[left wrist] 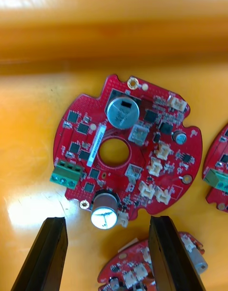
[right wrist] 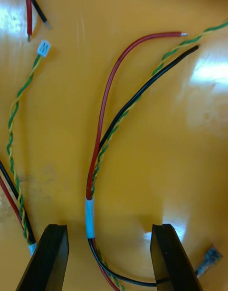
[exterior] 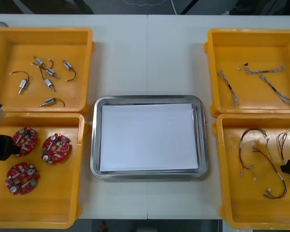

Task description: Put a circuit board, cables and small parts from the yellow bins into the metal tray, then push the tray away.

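Left wrist view: the left hand (left wrist: 108, 220), fingers spread, hovers with a round red circuit board (left wrist: 137, 134) just beyond its tips, apparently lined up for a pick. The right hand (right wrist: 109, 225), equally spread, straddles a red, black and twisted cable (right wrist: 100, 129). Between both hands, the metal tray (exterior: 94, 145) awaits its first item.

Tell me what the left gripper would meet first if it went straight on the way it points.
The left gripper, open over the near left yellow bin, would most likely meet the round red circuit board lying ahead between its fingers; depth is hard to judge.
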{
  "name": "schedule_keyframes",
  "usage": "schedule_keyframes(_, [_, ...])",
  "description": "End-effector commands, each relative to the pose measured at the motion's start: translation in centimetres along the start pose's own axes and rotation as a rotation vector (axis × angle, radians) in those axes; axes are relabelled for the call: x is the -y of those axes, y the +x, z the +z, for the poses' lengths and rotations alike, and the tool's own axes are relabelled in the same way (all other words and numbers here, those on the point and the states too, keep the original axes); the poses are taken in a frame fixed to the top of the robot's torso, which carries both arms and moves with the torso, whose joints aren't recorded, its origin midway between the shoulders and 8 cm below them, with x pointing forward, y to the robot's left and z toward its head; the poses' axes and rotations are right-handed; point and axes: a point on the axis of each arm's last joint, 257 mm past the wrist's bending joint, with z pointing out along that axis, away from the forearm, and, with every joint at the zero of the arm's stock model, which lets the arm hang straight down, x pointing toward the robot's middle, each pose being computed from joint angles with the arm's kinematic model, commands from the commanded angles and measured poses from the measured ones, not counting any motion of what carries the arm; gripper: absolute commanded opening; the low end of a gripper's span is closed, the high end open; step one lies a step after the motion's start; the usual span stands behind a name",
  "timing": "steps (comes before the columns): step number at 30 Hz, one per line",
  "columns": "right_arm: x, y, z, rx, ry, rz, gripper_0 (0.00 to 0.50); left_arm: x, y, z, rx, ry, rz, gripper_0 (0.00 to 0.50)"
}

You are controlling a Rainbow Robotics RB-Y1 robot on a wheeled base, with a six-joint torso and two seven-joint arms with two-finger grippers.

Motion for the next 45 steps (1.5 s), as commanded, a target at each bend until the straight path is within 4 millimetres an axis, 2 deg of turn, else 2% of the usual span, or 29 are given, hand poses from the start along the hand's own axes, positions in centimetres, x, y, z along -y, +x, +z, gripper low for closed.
schedule_keyframes(1, [0.5,2.0,0.2,-0.046,0.018,-0.070,0.500,-1.6,1.1,0.5,-0.019,-0.041,0.127,0.500])
schedule_keyframes(7, [0.3,2.6,1.1,-0.045,0.007,-0.059,0.500,-1.5,1.2,0.8,-0.020,-0.038,0.126,0.500])
schedule_keyframes(12, [0.1,2.8,1.2,-0.050,0.003,-0.061,0.500,-1.6,1.3,1.0,-0.021,-0.039,0.125,0.500])
schedule_keyframes(13, [0.1,2.8,1.2,-0.048,0.004,-0.059,0.471,-1.5,1.2,1.1,-0.018,-0.037,0.125,0.500])
schedule_keyframes(14, [0.0,2.9,1.2,-0.050,0.001,-0.057,0.408,-1.6,1.2,1.1,-0.018,-0.040,0.124,0.500])
schedule_keyframes(16, [0.0,3.0,1.2,-0.051,-0.002,-0.051,0.097,-1.4,1.3,1.4,-0.015,-0.038,0.125,0.500])
schedule_keyframes(18, [-0.1,2.9,1.2,-0.049,-0.003,-0.049,0.000,-1.4,1.3,1.6,-0.013,-0.038,0.123,0.500])
schedule_keyframes(23, [-0.1,2.7,1.1,-0.044,-0.010,-0.037,0.000,-1.4,1.5,1.7,-0.017,-0.039,0.126,0.500])
schedule_keyframes(29, [0.4,0.7,-0.7,-0.005,-0.002,-0.043,0.000,-1.4,1.6,1.8,-0.017,-0.038,0.124,0.500])
schedule_keyframes(35, [1.5,-1.4,-4.5,0.015,0.022,-0.053,0.000,-1.4,1.3,1.7,-0.008,-0.035,0.122,0.500])
schedule_keyframes(38, [2.4,-2.5,-7.5,0.020,0.048,-0.069,0.000,-1.4,1.5,1.7,-0.010,-0.034,0.117,0.500])
schedule_keyframes(42, [2.3,-3.5,-10.0,0.026,0.065,-0.096,0.000,-1.6,1.8,1.8,-0.015,-0.039,0.116,0.500])
schedule_keyframes(43, [2.1,-3.8,-10.7,0.025,0.067,-0.107,0.000,-1.7,1.8,1.8,-0.014,-0.040,0.117,0.422])
schedule_keyframes(44, [1.9,-4.1,-11.3,0.024,0.068,-0.117,0.000,-1.7,1.9,1.8,-0.015,-0.042,0.118,0.231])
schedule_keyframes(45, [1.8,-4.3,-11.5,0.023,0.069,-0.124,0.000,-1.7,1.9,1.8,-0.015,-0.041,0.117,0.120])
